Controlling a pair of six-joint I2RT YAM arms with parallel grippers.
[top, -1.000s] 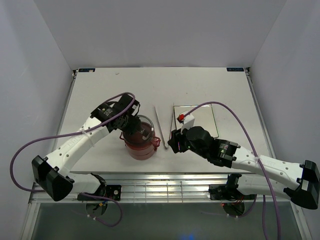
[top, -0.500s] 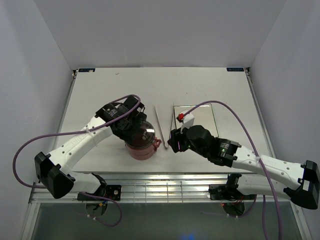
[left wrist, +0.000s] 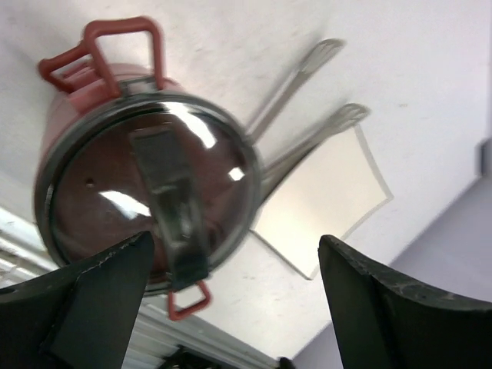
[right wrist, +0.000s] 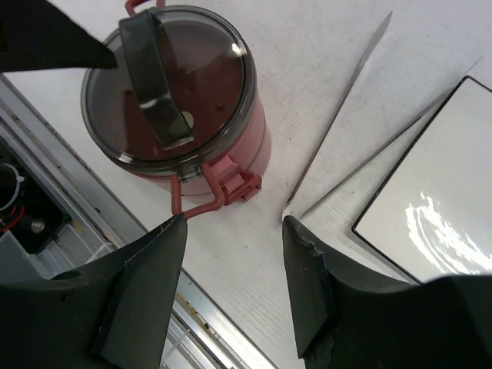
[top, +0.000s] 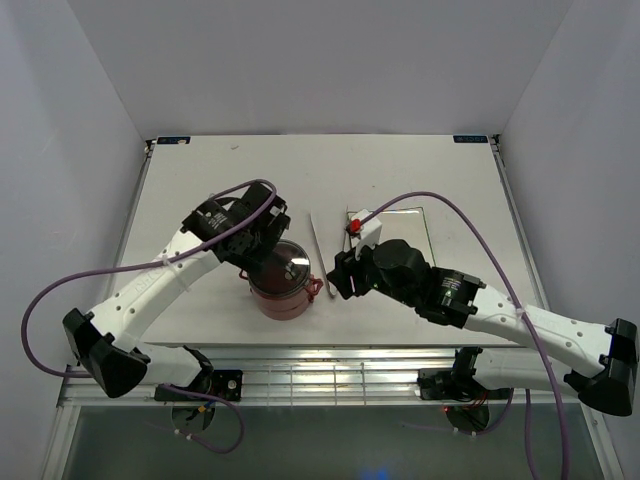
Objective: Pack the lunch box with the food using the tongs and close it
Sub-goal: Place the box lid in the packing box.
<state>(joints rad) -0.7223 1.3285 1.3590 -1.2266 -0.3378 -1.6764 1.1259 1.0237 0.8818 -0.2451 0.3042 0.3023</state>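
The lunch box (top: 286, 282) stands stacked at the table's front middle, its grey see-through cover (right wrist: 169, 81) with a dark handle strap (left wrist: 171, 204) on top. My left gripper (top: 266, 260) hovers over its left rim, open and empty (left wrist: 234, 296). A red clasp (right wrist: 223, 191) juts from the side nearest my right gripper (top: 336, 284), which is open and empty (right wrist: 231, 269), its fingertips in the air above and short of the clasp. The tongs (top: 319, 245) lie flat to the right of the box (right wrist: 346, 115). No food shows.
A white square plate (right wrist: 430, 184) lies right of the tongs, largely under my right arm in the top view. The table's metal front rail (right wrist: 84, 177) runs just beyond the lunch box, well away from both gripper tips.
My left gripper opened wide and drew back off the cover. My right gripper shifted slightly left, toward the box's clasp.
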